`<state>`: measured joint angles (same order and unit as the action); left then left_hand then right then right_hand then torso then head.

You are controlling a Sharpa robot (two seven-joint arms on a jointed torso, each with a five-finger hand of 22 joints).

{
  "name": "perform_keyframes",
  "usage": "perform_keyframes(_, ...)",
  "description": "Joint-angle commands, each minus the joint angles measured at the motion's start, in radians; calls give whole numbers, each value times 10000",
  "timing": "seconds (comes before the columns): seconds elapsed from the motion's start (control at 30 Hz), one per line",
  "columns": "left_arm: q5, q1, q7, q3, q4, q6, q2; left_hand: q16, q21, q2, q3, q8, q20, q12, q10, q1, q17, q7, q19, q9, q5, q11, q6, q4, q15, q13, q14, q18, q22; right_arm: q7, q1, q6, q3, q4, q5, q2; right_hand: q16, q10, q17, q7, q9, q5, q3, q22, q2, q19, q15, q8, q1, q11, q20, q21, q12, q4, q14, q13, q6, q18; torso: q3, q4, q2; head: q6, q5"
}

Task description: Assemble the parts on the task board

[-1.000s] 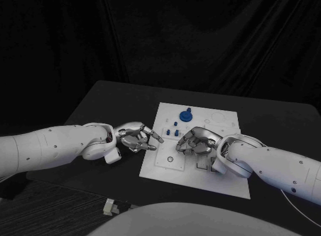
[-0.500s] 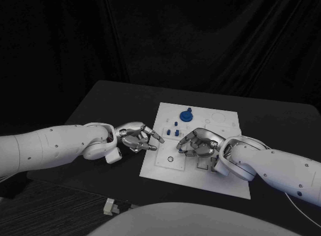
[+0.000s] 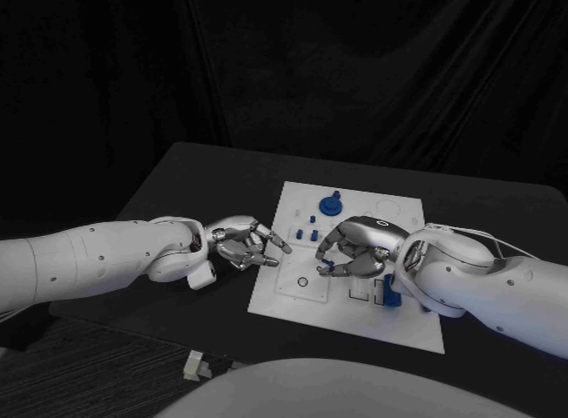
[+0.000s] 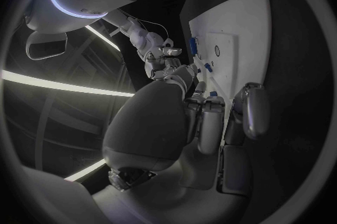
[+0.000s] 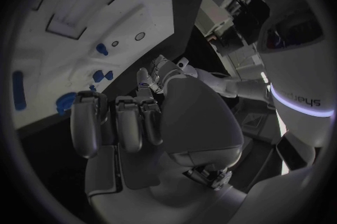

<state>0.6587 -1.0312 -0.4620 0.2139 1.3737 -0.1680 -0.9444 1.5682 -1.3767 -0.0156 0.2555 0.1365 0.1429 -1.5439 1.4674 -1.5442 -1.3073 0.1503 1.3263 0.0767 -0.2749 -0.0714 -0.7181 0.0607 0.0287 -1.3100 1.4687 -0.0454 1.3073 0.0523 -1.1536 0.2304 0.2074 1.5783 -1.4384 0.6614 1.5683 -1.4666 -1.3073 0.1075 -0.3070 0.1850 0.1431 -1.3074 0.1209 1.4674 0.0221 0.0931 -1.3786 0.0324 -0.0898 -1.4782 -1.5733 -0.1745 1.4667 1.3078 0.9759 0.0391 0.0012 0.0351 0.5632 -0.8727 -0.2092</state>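
Note:
The white task board (image 3: 341, 300) lies mid-table. At its far end stands a round blue part (image 3: 328, 205) with a peg. A few small blue parts (image 3: 307, 233) sit below it. A blue bar (image 3: 392, 292) lies beside the rectangular slots (image 3: 360, 292). My right hand (image 3: 349, 251) hovers over the board's middle with fingers (image 5: 115, 117) curled down; a small blue part shows at their tips. My left hand (image 3: 244, 244) rests at the board's left edge, fingers (image 4: 210, 123) curled, one finger reaching onto the board.
The black table's near edge (image 3: 146, 318) runs just below my left arm. A small pale object (image 3: 193, 366) sits on the floor beyond that edge. A ring-shaped hole (image 3: 301, 281) marks the board's near left part.
My right forearm has rolled and lifted, uncovering the blue bar by the rectangular slots. The right hand stays over the board's middle. The left hand has not moved.

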Motion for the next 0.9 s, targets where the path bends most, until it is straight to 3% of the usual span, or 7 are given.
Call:
perform_keyframes(0.03,-44,4,-117,-7,23,-83,9,26,46,-22,82,48,-8,59,500,-18,-2635,38,-50,-4,-41,8,8,10,10,-2195,1021,-171,1811,-1431,-106,79,-1,304,-3521,109,25,-1042,-2635,-40,21,-72,-87,-2329,49,539,97,53,83,-112,91,-56,26,-55,1041,2630,112,-158,0,-1,-3,1,36)
perform_keyframes(0.17,-44,4,-127,-7,25,-81,14,26,46,-22,82,48,-8,59,500,-18,-2635,38,-50,-4,-41,8,8,10,10,-2195,1021,-171,1811,-1983,-160,-360,-1,462,-4395,127,25,-1042,-2635,-74,30,-111,-182,-2333,123,549,142,92,99,-153,136,-68,26,-150,1041,2630,233,-161,-4,-6,-4,1,19)
perform_keyframes(0.4,-44,4,-125,-7,22,-83,27,26,46,-22,82,48,-8,59,500,-18,-2635,38,-50,-4,-41,8,8,10,10,-2195,1021,-171,1811,-2997,-31,-815,-1,478,-5327,53,25,-1042,-2635,-111,-125,-276,-459,-2314,310,530,168,288,320,-156,183,-17,26,-583,1041,2630,597,-149,1,-5,9,1,45)
perform_keyframes(0.47,-44,4,-123,-7,21,-84,32,26,46,-22,82,48,-8,59,500,-18,-2635,38,-50,-4,-41,8,8,10,10,-2195,1021,-171,1811,-3312,1,-898,-1,456,-5474,22,25,-1042,-2635,-90,-145,118,-421,-2298,226,508,152,248,284,-115,184,28,26,-618,1041,2630,513,-138,1,4,6,1,66)
perform_keyframes(0.53,-44,4,-123,-7,19,-91,39,26,46,-22,82,48,-8,59,500,-18,-2635,38,-50,-4,-41,8,8,10,10,-2195,1021,-171,1811,-3587,30,-961,-1,435,-5580,-9,25,-1042,-2635,-7,-186,804,-423,-2278,133,483,56,195,372,1,117,84,26,-651,1041,2630,415,-126,0,-2,8,1,68)
perform_keyframes(0.6,-44,4,-123,-7,15,-94,46,26,46,-22,82,48,-8,59,500,-18,-2635,38,-50,-4,-41,8,8,10,10,-2195,1021,-171,1811,-3718,55,-990,-1,421,-5634,-30,25,-1042,-2635,23,-210,1135,-409,-2267,81,467,23,180,398,37,85,118,26,-621,1041,2630,393,-117,1,-1,6,1,70)
perform_keyframes(0.9,-44,4,-122,-7,10,-96,53,26,46,-22,82,48,-8,59,500,-18,-2635,38,-50,-4,-41,8,8,10,10,-2195,1021,-171,1811,-3990,382,-819,-1,158,-5744,-224,25,-1042,-2635,94,-274,1242,-468,-2248,-97,441,-47,171,793,126,16,175,26,-713,1041,2630,415,-103,1,-6,-4,1,53)
